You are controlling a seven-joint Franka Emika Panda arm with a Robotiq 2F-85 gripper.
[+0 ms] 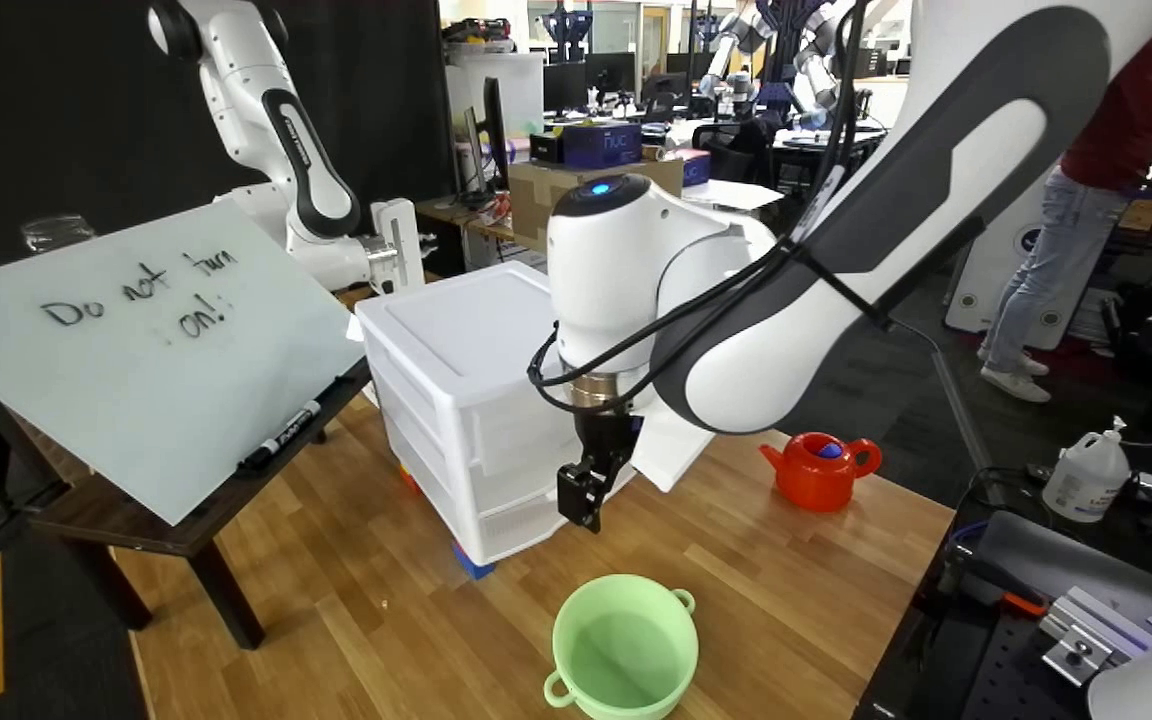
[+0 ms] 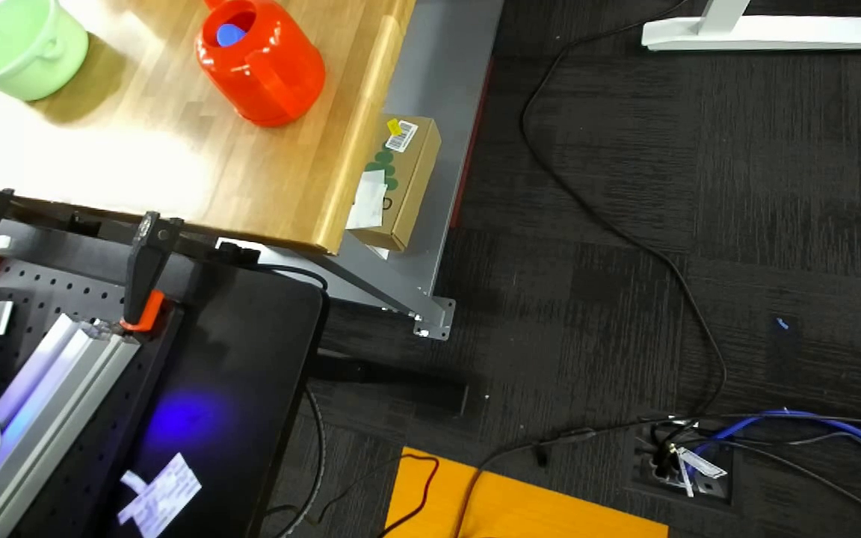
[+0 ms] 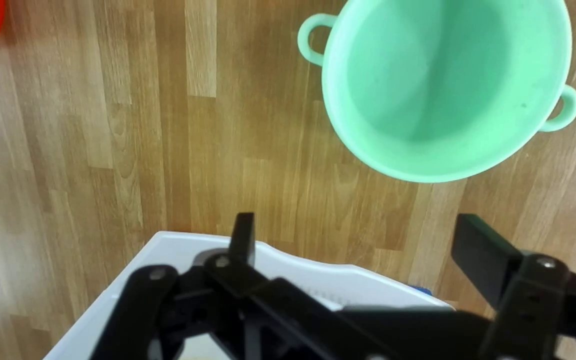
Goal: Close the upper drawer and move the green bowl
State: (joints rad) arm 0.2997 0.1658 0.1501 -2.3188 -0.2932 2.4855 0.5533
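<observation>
One Robotiq gripper (image 3: 354,221) hangs gaping wide; the mint-green two-handled bowl (image 1: 625,645) stands upright near the white drawer cabinet (image 1: 496,430).

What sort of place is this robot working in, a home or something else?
Most likely a robotics lab. In an exterior view, another white robot arm stands behind a whiteboard reading "Do not turn on!", and computer monitors show in the background.
</observation>
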